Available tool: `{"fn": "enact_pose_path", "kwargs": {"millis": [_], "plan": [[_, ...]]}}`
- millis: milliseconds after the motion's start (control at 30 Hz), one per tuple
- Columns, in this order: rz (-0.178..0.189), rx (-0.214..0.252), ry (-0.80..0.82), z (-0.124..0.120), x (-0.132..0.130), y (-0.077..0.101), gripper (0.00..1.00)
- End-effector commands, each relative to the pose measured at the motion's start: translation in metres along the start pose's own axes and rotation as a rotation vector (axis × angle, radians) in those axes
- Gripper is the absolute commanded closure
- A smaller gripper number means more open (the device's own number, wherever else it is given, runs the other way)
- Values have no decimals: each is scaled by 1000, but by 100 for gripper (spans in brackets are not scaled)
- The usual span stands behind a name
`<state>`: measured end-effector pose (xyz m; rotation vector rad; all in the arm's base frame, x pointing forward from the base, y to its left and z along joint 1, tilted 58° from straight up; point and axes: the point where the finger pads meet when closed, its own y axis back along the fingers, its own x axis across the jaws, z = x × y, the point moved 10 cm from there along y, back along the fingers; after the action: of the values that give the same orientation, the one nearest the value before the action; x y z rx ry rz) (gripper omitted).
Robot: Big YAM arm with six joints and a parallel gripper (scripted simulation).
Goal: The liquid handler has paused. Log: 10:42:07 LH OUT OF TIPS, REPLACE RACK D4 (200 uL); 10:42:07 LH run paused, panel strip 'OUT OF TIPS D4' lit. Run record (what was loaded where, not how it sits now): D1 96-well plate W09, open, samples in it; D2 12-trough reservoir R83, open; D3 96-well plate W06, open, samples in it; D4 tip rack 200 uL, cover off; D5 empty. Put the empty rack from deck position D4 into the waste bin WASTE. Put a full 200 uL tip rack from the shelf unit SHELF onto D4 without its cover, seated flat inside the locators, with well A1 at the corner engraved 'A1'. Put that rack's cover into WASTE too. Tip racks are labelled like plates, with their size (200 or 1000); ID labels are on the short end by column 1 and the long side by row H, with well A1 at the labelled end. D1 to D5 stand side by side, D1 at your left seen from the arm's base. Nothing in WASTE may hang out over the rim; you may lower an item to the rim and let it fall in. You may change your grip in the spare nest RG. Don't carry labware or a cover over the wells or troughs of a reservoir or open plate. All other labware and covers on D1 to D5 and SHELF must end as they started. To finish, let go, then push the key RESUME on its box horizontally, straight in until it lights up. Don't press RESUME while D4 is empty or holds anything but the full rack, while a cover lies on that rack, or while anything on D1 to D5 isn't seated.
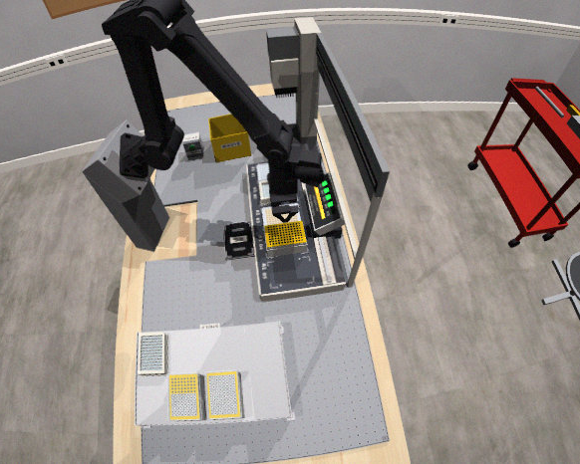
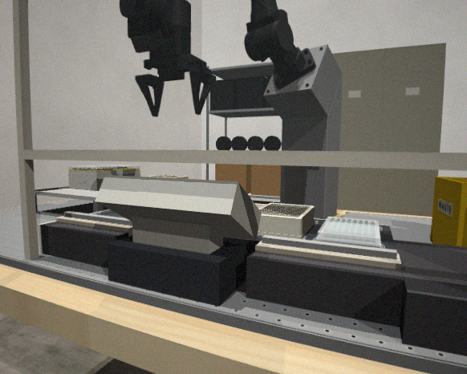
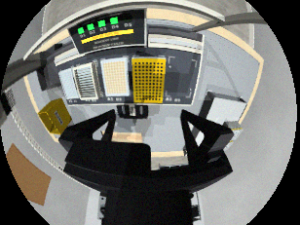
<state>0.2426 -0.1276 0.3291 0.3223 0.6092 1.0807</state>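
Note:
The empty yellow tip rack (image 1: pixel 285 234) (image 3: pixel 149 79) sits on deck position D4, cover off. My gripper (image 1: pixel 283 216) (image 2: pixel 176 113) (image 3: pixel 148 113) is open and empty. It hangs high above the deck, right over that rack. In the exterior view the rack is hidden behind the grey panel housing (image 2: pixel 173 205). The yellow bin WASTE (image 1: pixel 229 136) (image 2: pixel 456 213) (image 3: pixel 55 117) stands beyond the deck's D1 end. On the shelf unit SHELF (image 1: pixel 260 358) lie two yellow racks (image 1: pixel 184 396) (image 1: pixel 223 393) and a white plate (image 1: pixel 150 352).
The spare nest RG (image 1: pixel 238 243) stands beside D4. The RESUME box (image 1: pixel 192 142) is next to WASTE. A tan plate (image 2: pixel 286 219) (image 3: pixel 113 79) and a clear plate (image 2: pixel 348 231) sit on the deck. The lit panel (image 1: pixel 325 199) and gantry frame (image 1: pixel 350 124) border the far side.

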Motion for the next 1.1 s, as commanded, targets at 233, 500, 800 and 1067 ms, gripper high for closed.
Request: {"fn": "enact_pose_path", "kwargs": {"millis": [233,500,800,1067], "plan": [[-5,5,-20,-1,-3,-21,0],[-7,2,-15,0,-3,-30,0],[-3,4,-5,-1,-2,-46,0],[-4,1,0,0,-2,-55,0]]}}
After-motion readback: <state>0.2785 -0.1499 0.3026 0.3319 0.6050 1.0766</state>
